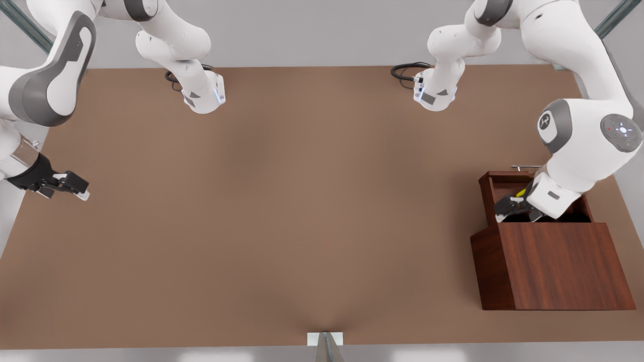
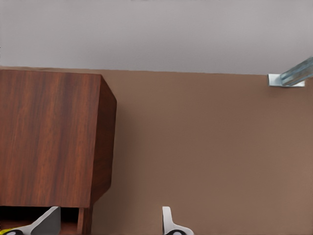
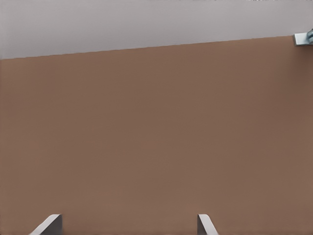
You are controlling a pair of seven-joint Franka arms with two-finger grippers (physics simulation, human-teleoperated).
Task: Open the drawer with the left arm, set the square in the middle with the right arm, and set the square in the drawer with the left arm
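The drawer (image 1: 490, 193) stands pulled out of the cabinet (image 1: 553, 264). Above the drawer's side edge, the left gripper (image 1: 508, 206) is spread apart beside the yellow square (image 1: 521, 193), apparently delivered. The right gripper (image 1: 68, 187), far from the cabinet, waits open, empty.

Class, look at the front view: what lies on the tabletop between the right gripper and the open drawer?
Bare tabletop. The front view shows nothing between the right gripper, open at its left, and the drawer, where the left gripper hangs.
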